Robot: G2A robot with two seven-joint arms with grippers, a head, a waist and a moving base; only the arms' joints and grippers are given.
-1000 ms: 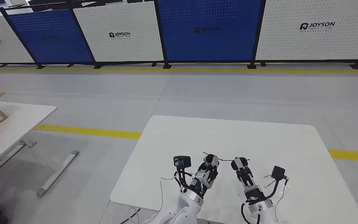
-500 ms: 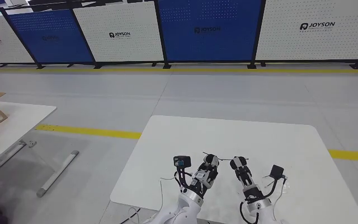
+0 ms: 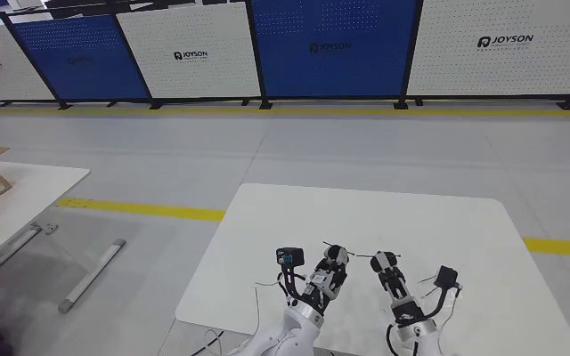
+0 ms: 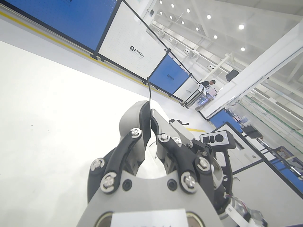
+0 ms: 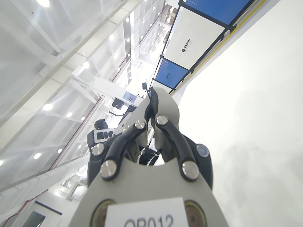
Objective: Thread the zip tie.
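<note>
My two grippers hover side by side over the near part of the white table (image 3: 356,209). The left gripper (image 3: 336,256) (image 4: 150,111) is shut on a thin black zip tie (image 4: 149,88), whose narrow strap end sticks out past the fingertips. The right gripper (image 3: 384,260) (image 5: 152,96) is shut on the zip tie's other end, with the small square head (image 5: 144,86) just beyond its tips. In the top view thin black bits of the zip tie (image 3: 343,248) show between the two grippers. The rest of the strap is hidden behind the fingers.
The table's front edge (image 3: 249,327) lies just below the grippers. Another white table (image 3: 36,191) stands at the far left. A yellow floor line (image 3: 142,209) and blue and white panels (image 3: 334,49) run behind.
The right gripper has shifted a little to the right, away from the left gripper. The left gripper has stayed put.
</note>
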